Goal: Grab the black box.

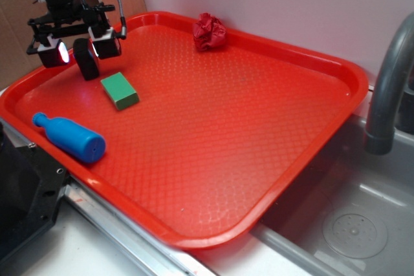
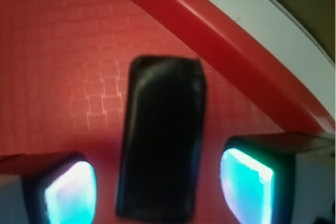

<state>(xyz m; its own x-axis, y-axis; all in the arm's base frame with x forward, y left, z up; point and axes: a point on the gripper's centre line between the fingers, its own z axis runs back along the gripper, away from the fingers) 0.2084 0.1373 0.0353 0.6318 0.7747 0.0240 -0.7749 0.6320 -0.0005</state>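
The black box [image 1: 86, 59] stands upright on the red tray [image 1: 259, 134], near its back left rim, just beside the green block [image 1: 119, 90]. The pincer [image 1: 80, 50] straddles it with pads apart, clear on both sides, so seemingly lined up for a squeeze. The wrist view shows those gaps around the box [image 2: 160, 142]; only the exterior view shows the blue bottle [image 1: 70, 138] and red cloth [image 1: 209, 31], well apart.

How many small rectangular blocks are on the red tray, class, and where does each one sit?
2. The black box stands between the open gripper's fingers near the tray's far left corner. The green block lies just right of it. None seems hidden.
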